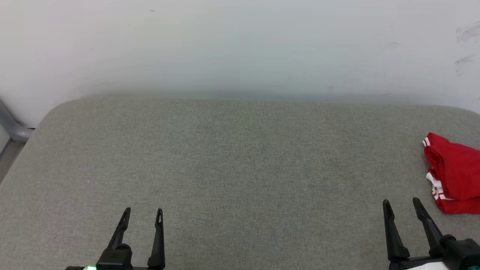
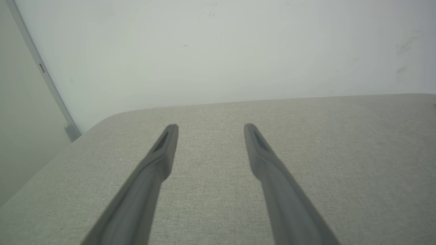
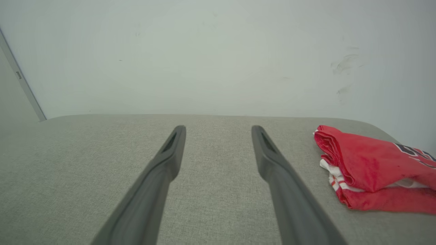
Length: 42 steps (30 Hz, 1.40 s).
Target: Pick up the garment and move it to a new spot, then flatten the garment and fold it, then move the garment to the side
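We can read no word, number or brand anywhere. The nearest thing to lettering is a dark print edged in white on the red garment, seen in the right wrist view where the cloth runs off the right edge. Its shapes are cut off and creased, so we cannot tell which characters they are. The grey marks on the wall are scuffs, not writing.
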Tool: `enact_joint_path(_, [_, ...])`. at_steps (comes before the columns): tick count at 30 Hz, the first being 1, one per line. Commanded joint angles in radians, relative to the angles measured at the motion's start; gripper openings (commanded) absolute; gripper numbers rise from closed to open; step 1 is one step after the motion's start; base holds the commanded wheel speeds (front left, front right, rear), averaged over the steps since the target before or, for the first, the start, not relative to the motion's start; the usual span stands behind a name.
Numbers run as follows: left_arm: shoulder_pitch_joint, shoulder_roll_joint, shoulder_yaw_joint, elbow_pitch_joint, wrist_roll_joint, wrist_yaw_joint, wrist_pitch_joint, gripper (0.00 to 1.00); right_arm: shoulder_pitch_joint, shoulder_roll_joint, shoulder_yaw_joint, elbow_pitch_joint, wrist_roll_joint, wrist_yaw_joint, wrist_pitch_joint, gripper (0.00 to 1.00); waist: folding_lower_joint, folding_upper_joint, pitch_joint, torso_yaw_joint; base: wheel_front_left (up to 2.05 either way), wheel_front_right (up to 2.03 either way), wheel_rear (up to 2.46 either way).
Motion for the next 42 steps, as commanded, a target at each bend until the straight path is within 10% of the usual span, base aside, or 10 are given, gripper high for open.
enact_joint_path(1, [-0.005, 0.004, 0.007, 0.004, -0.006, -0.010, -0.002, 1.00, 0.013, 0.006, -0.004, -0.009, -0.003, -0.001, -0.004, 1.00, 0.0001, 0.0000, 0.000, 0.000, 0.00, 0.00, 0.00])
enact_joint_path(5, [-0.008, 0.000, 0.011, 0.008, -0.004, -0.017, -0.002, 1.00, 0.018, 0.009, -0.008, -0.012, -0.009, -0.001, -0.005, 1.00, 0.0001, 0.0000, 0.001, 0.000, 0.00, 0.00, 0.00])
enact_joint_path(6, [0.000, 0.000, 0.009, 0.010, -0.003, -0.016, 0.000, 0.00, 0.007, 0.004, -0.007, -0.004, -0.002, 0.000, -0.002, 0.00, 0.0001, 0.0000, 0.001, 0.000, 0.00, 0.00, 0.00])
enact_joint_path(42, [-0.101, -0.010, 0.064, 0.115, -0.628, -0.090, 0.130, 0.00, -0.094, -0.007, -0.006, 0.096, 0.592, 0.000, 0.128, 0.00, 0.0001, 0.0000, 0.010, -0.008, 0.00, 0.00, 0.00])
